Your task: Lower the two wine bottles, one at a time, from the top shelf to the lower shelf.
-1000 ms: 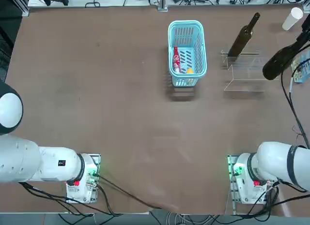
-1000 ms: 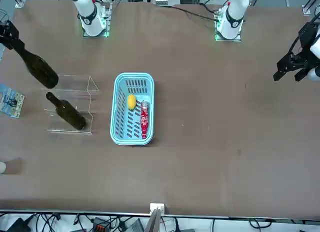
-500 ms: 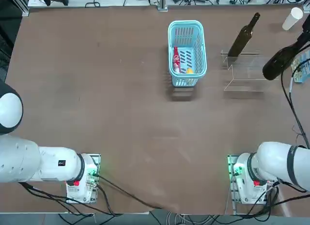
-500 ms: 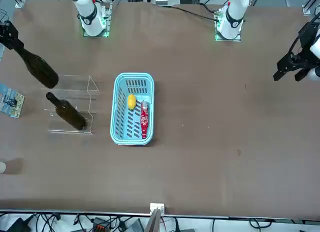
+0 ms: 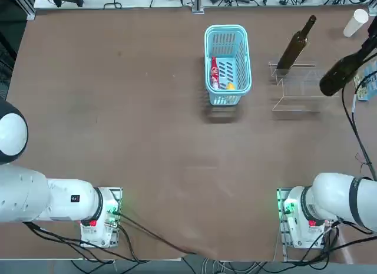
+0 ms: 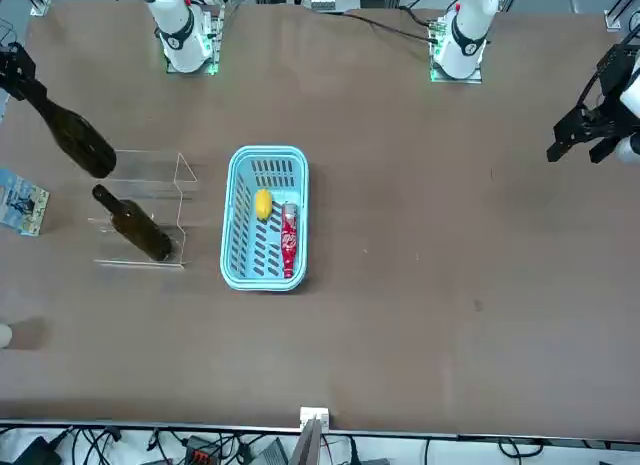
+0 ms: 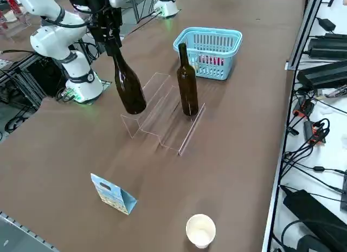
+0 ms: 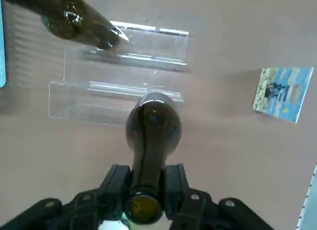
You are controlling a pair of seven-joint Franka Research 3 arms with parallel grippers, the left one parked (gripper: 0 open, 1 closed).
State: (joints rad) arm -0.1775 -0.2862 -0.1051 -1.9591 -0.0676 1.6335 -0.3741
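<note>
Holding one dark olive-brown glass wine bottle (image 7: 126, 84) by its slim neck, my right hand (image 7: 110, 35) has its two fingers (image 8: 115, 184) clenched on either side of that neck, just under the mouth. The bottle hangs nearly upright below the hand, its heavy base lowest and clear of everything, so its long axis runs almost straight down.

Going left to right in the right side view: my carried bottle comes first, then the small transparent acrylic two-step stand (image 7: 162, 119), then the second dark glass wine bottle (image 7: 187, 84) standing upright on the stand, and beyond it the light-blue plastic basket (image 7: 210, 46) with a red bottle (image 5: 214, 72) and a yellow item (image 6: 262, 203) inside. Nearer the tabletop (image 7: 70, 165) edge lie a small folded blue card (image 7: 112, 194) and a white paper cup (image 7: 200, 230).

The relation that matters: the base of my bottle hovers above the stand's edge on my side, with the clear tiers spread out just beyond it. I cannot tell from the stand's faint edges exactly which tier lies directly under the base. The top shelf (image 8: 94, 104) seems to me the nearer step, the lower shelf (image 8: 148, 44) the farther one by the standing bottle. I judge the next move to be a sideways move toward the lower shelf, keeping the bottle vertical so its base lands flat and well apart from the other bottle.
</note>
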